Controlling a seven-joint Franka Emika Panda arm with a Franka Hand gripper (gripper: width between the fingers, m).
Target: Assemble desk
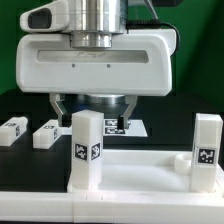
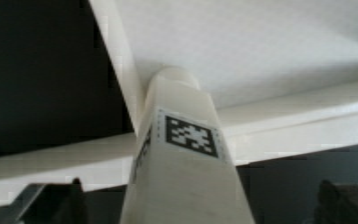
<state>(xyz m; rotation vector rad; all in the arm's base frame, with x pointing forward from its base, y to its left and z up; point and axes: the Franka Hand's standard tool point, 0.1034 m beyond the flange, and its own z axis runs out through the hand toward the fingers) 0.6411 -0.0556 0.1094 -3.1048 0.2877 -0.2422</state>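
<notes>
The white desk tabletop (image 1: 140, 185) lies at the front with its rim up. Two square white legs stand upright in it, one at the exterior view's left (image 1: 86, 150) and one at the right (image 1: 206, 150), each with a black-and-white tag. My gripper (image 1: 93, 108) hangs open just above and behind the left leg. In the wrist view that leg (image 2: 190, 150) rises between my fingers (image 2: 51, 200), which stand well apart from its sides, over the tabletop (image 2: 247, 60). My gripper (image 2: 197, 205) holds nothing.
Two more tagged legs lie on the black table at the exterior view's left, one (image 1: 13, 130) beside the other (image 1: 46, 133). The marker board (image 1: 133, 127) lies flat behind the tabletop, under my gripper. The arm's broad white body fills the upper exterior view.
</notes>
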